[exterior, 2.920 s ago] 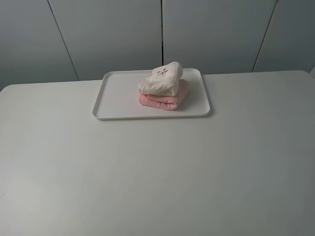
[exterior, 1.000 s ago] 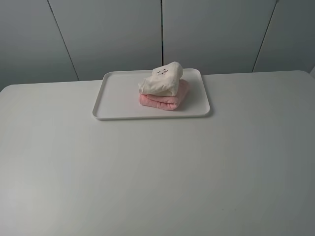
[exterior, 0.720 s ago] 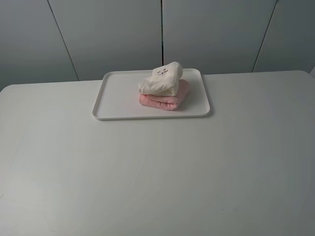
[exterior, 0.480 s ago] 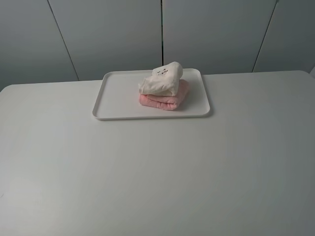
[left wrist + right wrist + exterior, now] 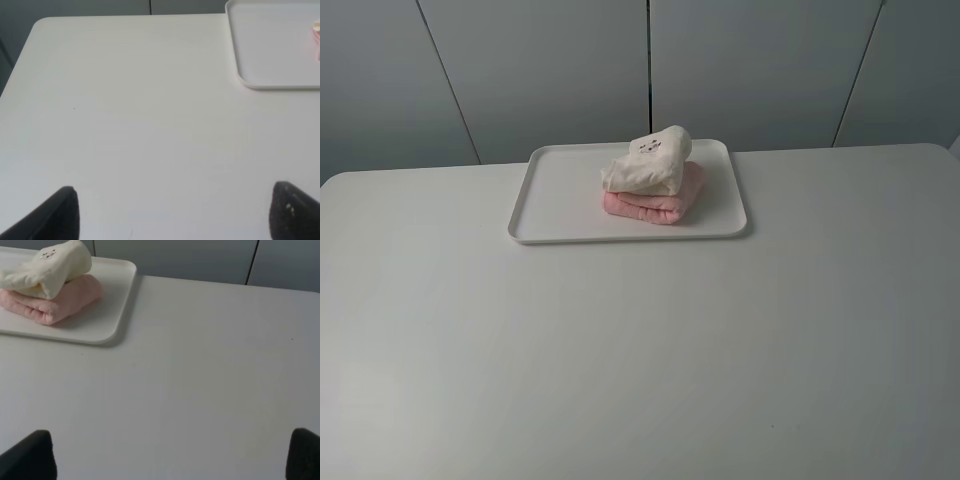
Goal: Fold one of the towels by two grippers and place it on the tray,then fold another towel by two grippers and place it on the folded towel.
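Cream towel (image 5: 647, 162) atop pink towel (image 5: 660, 202) on tray (image 5: 560, 195) — both grippers' fingers (image 5: 60, 212) spread wide, empty.

A folded cream towel (image 5: 647, 162) lies on a folded pink towel (image 5: 658, 202), near the white tray's (image 5: 560, 195) right edge.

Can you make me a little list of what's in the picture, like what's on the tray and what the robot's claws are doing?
tray: white, on the table's far side
pink towel: folded, on the tray
cream towel: folded, on top of the pink towel
left end effector: open, empty, over bare table, away from the tray
right end effector: open, empty, over bare table
task: looks finished, both towels stacked
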### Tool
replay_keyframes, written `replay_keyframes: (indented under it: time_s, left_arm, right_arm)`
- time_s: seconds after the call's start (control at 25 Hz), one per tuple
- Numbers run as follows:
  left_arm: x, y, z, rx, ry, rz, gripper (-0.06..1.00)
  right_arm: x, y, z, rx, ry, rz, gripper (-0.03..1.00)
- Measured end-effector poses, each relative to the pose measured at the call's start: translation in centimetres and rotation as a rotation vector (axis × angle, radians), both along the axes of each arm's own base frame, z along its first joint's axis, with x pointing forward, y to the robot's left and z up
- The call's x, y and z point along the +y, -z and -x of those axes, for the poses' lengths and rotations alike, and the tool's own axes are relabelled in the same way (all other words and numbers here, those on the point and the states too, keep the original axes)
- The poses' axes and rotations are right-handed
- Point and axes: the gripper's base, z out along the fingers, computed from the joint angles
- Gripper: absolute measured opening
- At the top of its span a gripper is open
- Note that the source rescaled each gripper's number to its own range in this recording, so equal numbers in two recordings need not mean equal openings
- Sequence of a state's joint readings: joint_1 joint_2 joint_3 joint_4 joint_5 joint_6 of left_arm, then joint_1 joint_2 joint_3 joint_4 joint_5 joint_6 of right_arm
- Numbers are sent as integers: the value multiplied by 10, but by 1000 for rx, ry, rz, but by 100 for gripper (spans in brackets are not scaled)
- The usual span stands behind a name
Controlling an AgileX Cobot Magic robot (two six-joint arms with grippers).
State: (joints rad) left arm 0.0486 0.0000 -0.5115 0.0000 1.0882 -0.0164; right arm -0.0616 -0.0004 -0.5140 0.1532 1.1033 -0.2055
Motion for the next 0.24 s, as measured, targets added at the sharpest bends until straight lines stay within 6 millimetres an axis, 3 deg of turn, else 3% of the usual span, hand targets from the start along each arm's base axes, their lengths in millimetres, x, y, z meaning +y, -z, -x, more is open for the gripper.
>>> replay_keyframes:
  time_s: [0.24]
  left_arm:
    - [0, 0, 0, 0, 0, 0, 98]
  right_arm:
    - [0, 0, 0, 0, 0, 0, 100]
